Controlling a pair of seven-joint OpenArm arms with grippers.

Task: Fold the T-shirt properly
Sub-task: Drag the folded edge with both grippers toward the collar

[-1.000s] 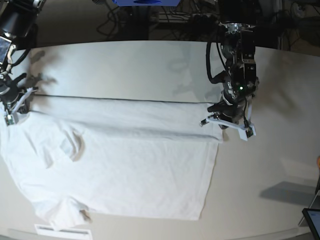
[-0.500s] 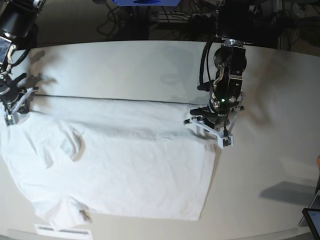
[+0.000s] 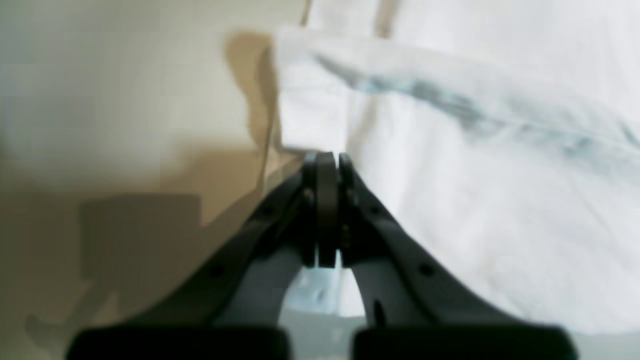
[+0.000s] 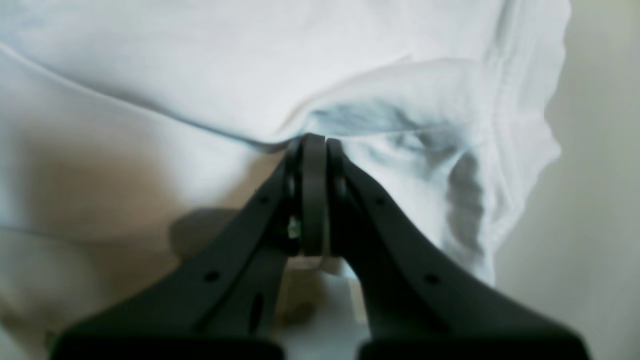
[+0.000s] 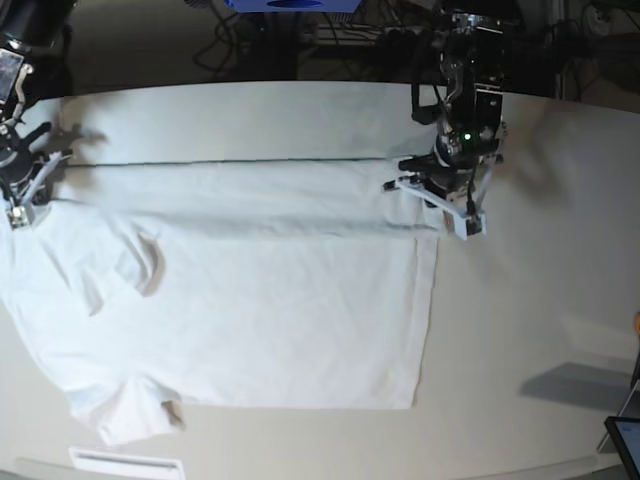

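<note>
Both tools, left [image 5: 436, 205] and right [image 5: 30, 200], pinch the soft, limp shirt [image 5: 250, 300] at its far corners, the best handholds.

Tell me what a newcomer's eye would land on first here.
First the white T-shirt, spread wide over the table with its far edge turned into a long band across the middle. Next the two grippers at that band's ends: the left gripper at the base view's right and the right gripper at its left, each shut on the cloth.
</note>
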